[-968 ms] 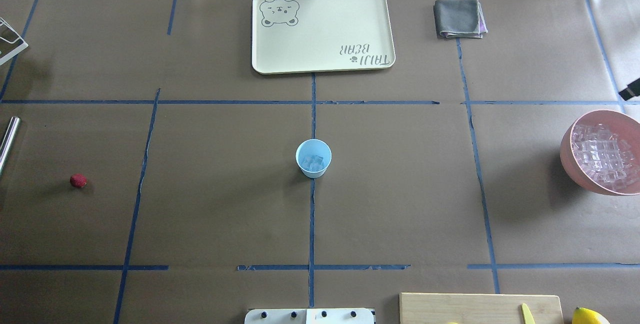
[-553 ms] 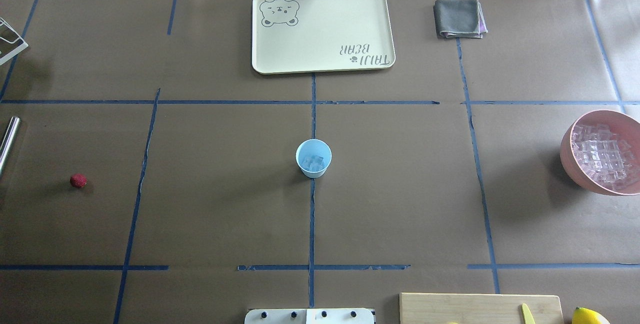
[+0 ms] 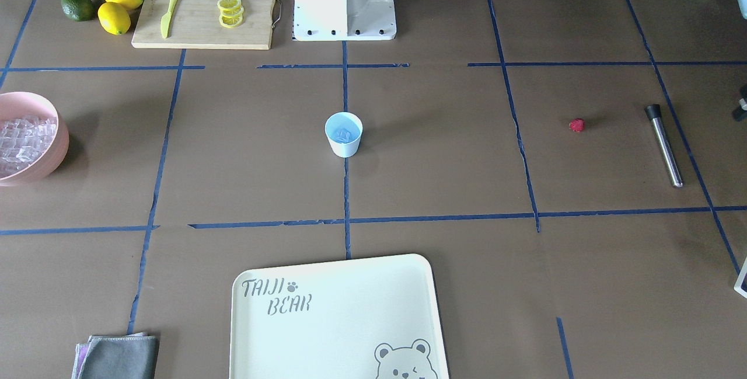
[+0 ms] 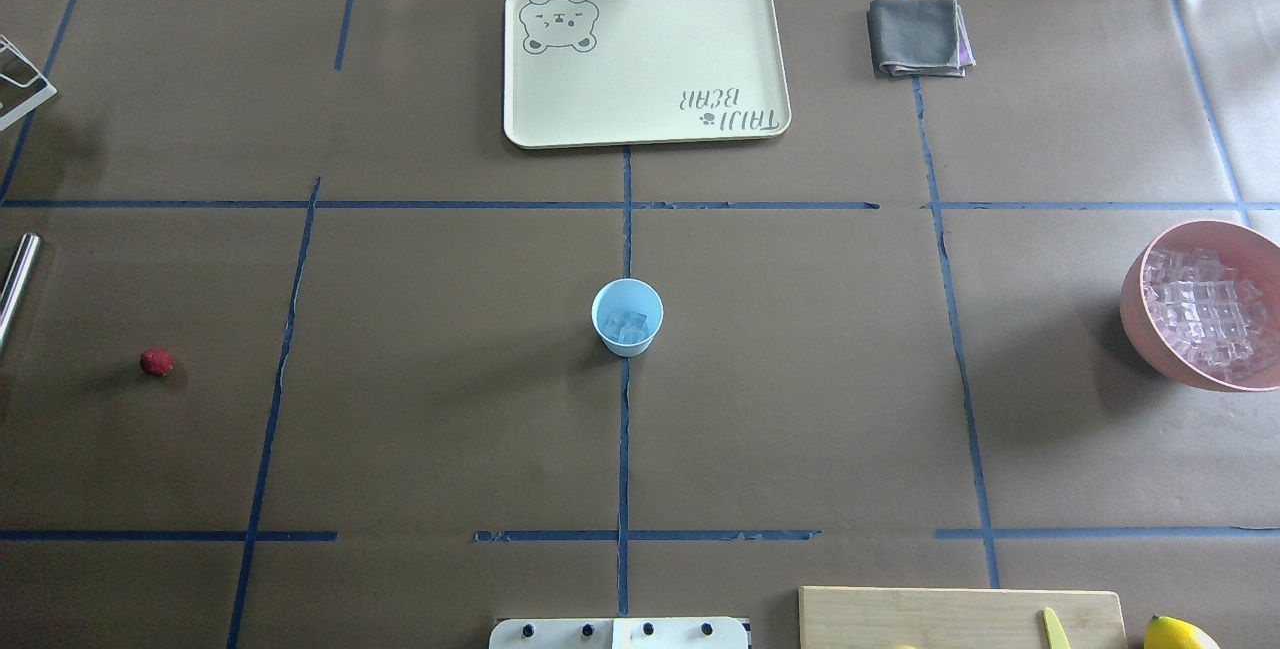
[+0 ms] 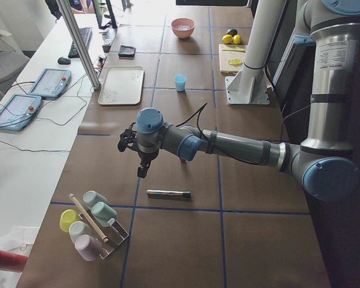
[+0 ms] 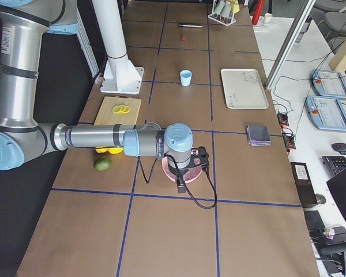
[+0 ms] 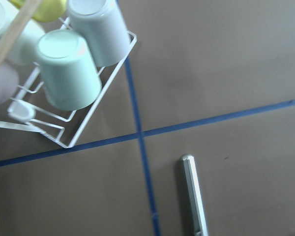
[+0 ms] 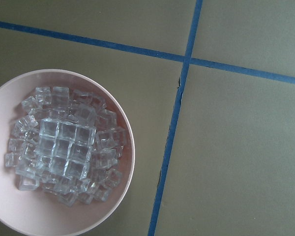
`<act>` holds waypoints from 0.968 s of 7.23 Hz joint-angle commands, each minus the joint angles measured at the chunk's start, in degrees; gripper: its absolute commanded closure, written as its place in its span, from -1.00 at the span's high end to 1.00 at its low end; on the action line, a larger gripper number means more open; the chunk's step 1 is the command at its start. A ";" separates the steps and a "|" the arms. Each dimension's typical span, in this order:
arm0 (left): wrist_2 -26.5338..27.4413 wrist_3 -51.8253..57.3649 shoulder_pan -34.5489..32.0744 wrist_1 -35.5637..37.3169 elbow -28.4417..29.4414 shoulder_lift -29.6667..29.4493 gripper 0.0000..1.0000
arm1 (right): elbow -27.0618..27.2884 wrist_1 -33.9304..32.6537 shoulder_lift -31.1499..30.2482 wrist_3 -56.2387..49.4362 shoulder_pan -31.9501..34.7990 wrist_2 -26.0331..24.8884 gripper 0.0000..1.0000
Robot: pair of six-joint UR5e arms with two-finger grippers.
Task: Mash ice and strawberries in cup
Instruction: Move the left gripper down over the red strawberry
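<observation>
The light blue cup point(image 4: 627, 317) stands upright at the table's middle with a few pieces of ice point(image 4: 628, 326) inside. More ice point(image 8: 64, 147) fills the pink bowl point(image 4: 1133, 319) at the right edge. One red strawberry point(image 4: 156, 362) lies alone on the paper far left. My left gripper point(image 5: 142, 173) hangs above the table near a metal muddler point(image 5: 168, 194); I cannot tell whether it is open or shut. My right gripper point(image 6: 180, 186) hovers over the pink bowl, and I cannot tell its state either. Neither wrist view shows fingers.
A cream tray point(image 4: 760, 49) and a grey cloth point(image 4: 918, 36) lie at the far side. A cutting board point(image 3: 204, 28) with lemon slices point(image 3: 230, 11) and a knife, two lemons and a lime sit by the robot base. A rack of cups point(image 7: 64, 73) stands past the muddler.
A dark part at the right edge of the overhead view, above the pink bowl, has moved out of the picture. Cup, strawberry and bowl stay in place.
</observation>
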 commanded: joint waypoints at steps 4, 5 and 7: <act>17.58 -33.50 25.43 -10.94 -1.47 1.36 1.00 | 1.07 0.02 -0.09 0.10 0.04 0.03 0.99; 18.24 -34.52 27.93 -14.88 -1.21 3.71 1.00 | 1.25 0.02 -0.09 0.10 0.04 0.03 0.99; 18.33 -34.79 30.75 -17.03 -1.12 6.28 1.00 | 1.51 0.02 -0.27 -0.25 0.04 0.03 0.99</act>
